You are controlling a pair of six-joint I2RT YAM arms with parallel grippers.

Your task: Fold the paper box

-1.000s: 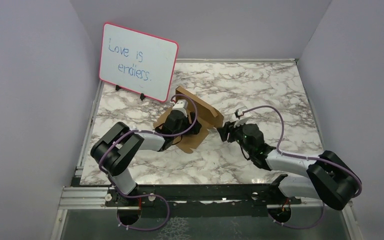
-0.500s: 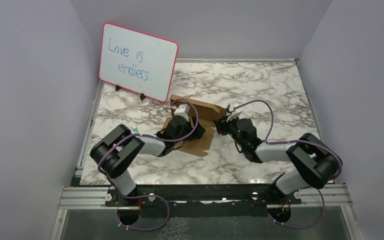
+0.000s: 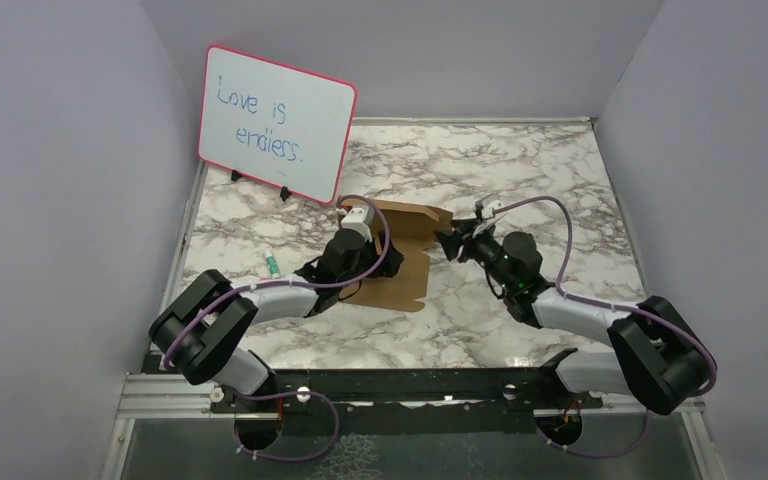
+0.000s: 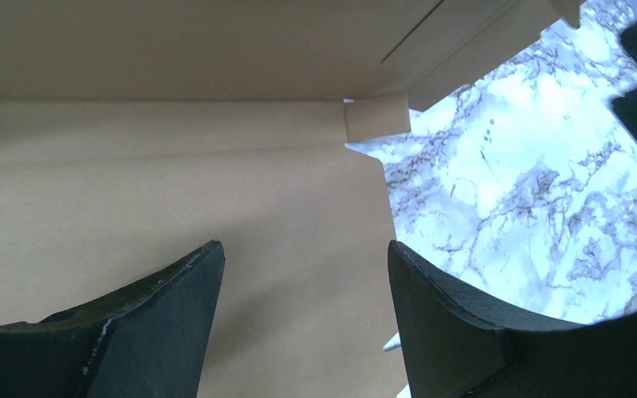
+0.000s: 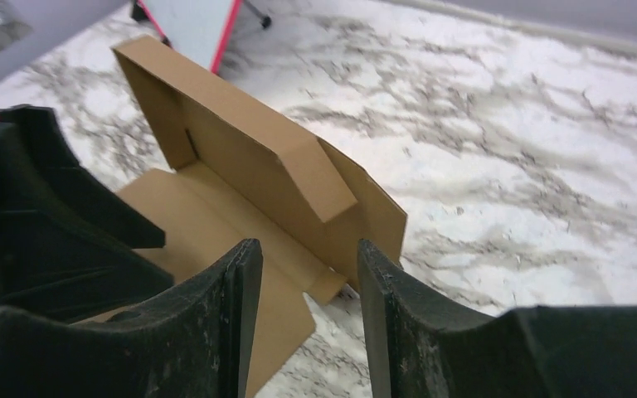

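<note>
The paper box is a brown cardboard piece lying on the marble table, its long back flap folded up. In the left wrist view its flat panel fills the frame under my left gripper, which hovers open just above it with nothing between the fingers. From above, my left gripper is over the panel's middle. My right gripper is at the raised flap's right end. The right wrist view shows my right gripper open, with the box's corner tab lying beyond the gap and not pinched.
A pink-framed whiteboard stands at the back left, close behind the box. A small green object lies just behind the left arm. Grey walls enclose the table on three sides.
The box has turned from a diagonal tilt to lie square, with its back flap running left to right. My right gripper has shifted along the flap's right end; the left gripper has risen a little.
</note>
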